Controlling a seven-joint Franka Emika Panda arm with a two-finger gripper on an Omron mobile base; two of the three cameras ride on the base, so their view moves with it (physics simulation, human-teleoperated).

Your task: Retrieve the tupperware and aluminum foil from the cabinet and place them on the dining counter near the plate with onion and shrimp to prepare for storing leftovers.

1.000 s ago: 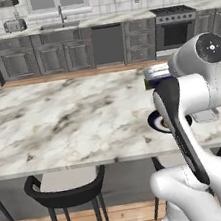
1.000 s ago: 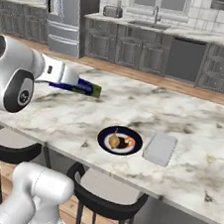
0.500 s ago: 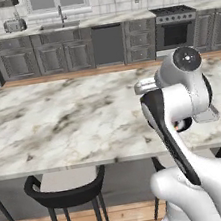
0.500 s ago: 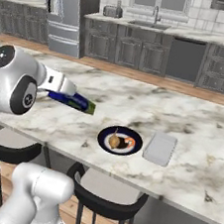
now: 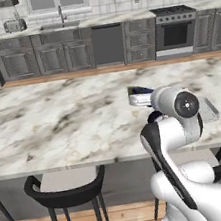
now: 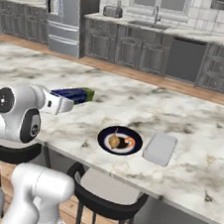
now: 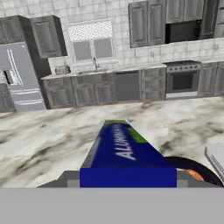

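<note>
My gripper [image 6: 67, 99] is shut on the aluminum foil [image 6: 75, 94], a dark blue box with a green end, held level just above the dining counter [image 6: 198, 120]. The box points out over the marble, left of the plate with onion and shrimp [image 6: 120, 140]. The tupperware [image 6: 160, 148] lies flat right of the plate. In the hand view the aluminum foil [image 7: 123, 151] runs ahead from the gripper [image 7: 128, 178], with the plate [image 7: 194, 171] and tupperware [image 7: 217, 156] at lower right. In the left base view the foil's end [image 5: 140, 97] pokes out behind my arm, and the tupperware [image 5: 209, 109] lies to the right.
Black stools [image 6: 104, 203] stand along the counter's near side. Across the floor run lower cabinets with a sink [image 6: 148, 25], a dishwasher [image 6: 186, 60], a fridge [image 6: 62, 15] and an oven [image 5: 175, 34].
My arm's upper joints have dropped lower. The foil box came down a little toward the counter and levelled out, still in the gripper. Plate and tupperware have not moved.
</note>
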